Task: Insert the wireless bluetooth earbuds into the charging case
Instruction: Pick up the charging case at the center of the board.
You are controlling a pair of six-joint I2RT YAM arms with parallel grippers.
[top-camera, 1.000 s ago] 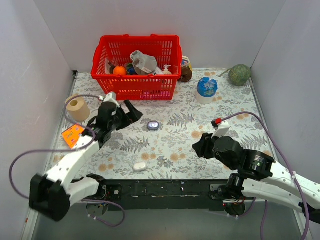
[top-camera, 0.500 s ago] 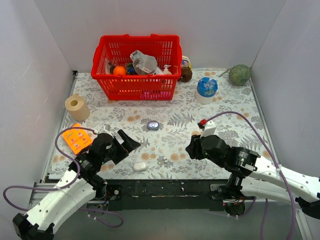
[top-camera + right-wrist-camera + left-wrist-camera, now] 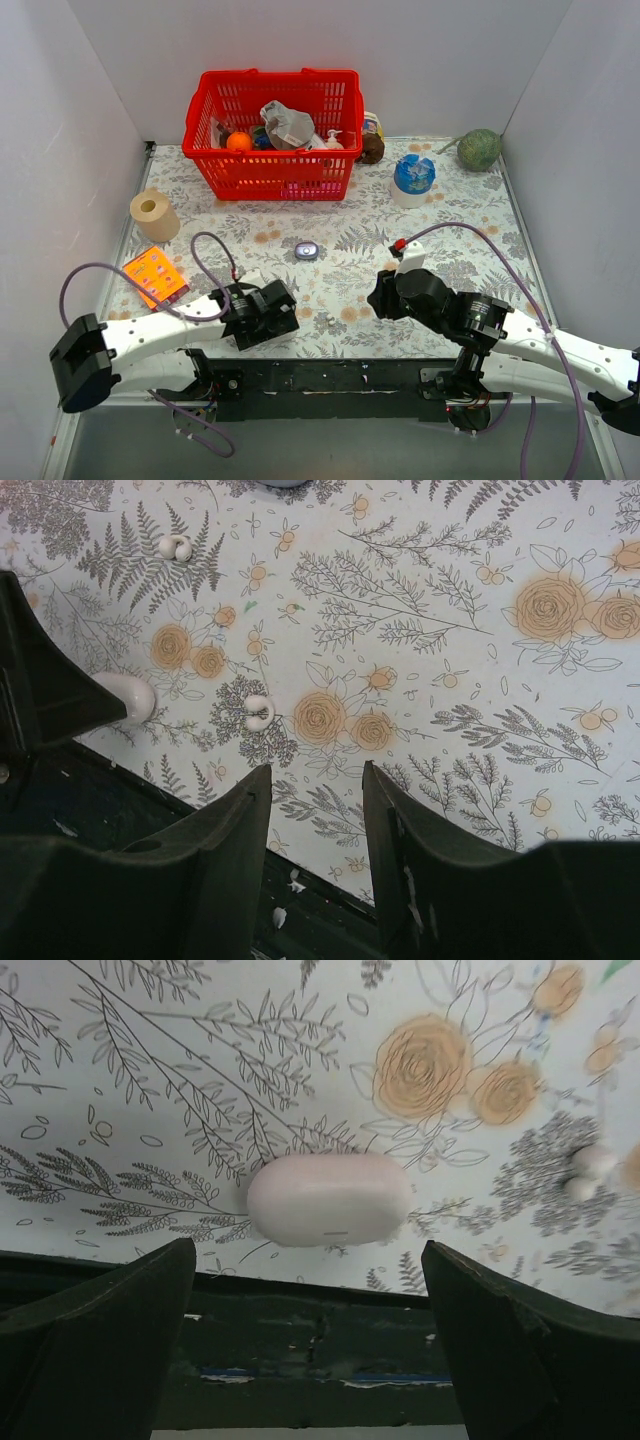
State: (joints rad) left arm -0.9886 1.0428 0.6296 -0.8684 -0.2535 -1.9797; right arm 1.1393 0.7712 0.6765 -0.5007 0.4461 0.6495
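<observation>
The charging case point(image 3: 328, 1198), a shut white pill-shaped shell, lies on the floral mat by the near edge. My left gripper point(image 3: 310, 1360) hangs above it, open wide, one finger on each side and neither touching. In the top view the left gripper point(image 3: 272, 312) hides the case. Two white earbuds lie loose on the mat: one point(image 3: 258, 711) just right of the case point(image 3: 125, 695), the other point(image 3: 175, 547) farther back. My right gripper point(image 3: 315, 780) hovers over bare mat with its jaws partly apart and empty, to the right of the nearer earbud point(image 3: 322, 320).
A small blue-grey rounded object point(image 3: 307, 250) sits mid-mat. A red basket point(image 3: 272, 160) of clutter stands at the back, with a blue-white cup point(image 3: 413, 178), a green ball point(image 3: 479, 149), a tape roll point(image 3: 154, 215) and an orange card point(image 3: 154, 273). The black front rail point(image 3: 320, 378) borders the mat.
My left arm has swung from near the basket down to the near edge, and its open gripper now sits over the white case. My right gripper has crept slightly left.
</observation>
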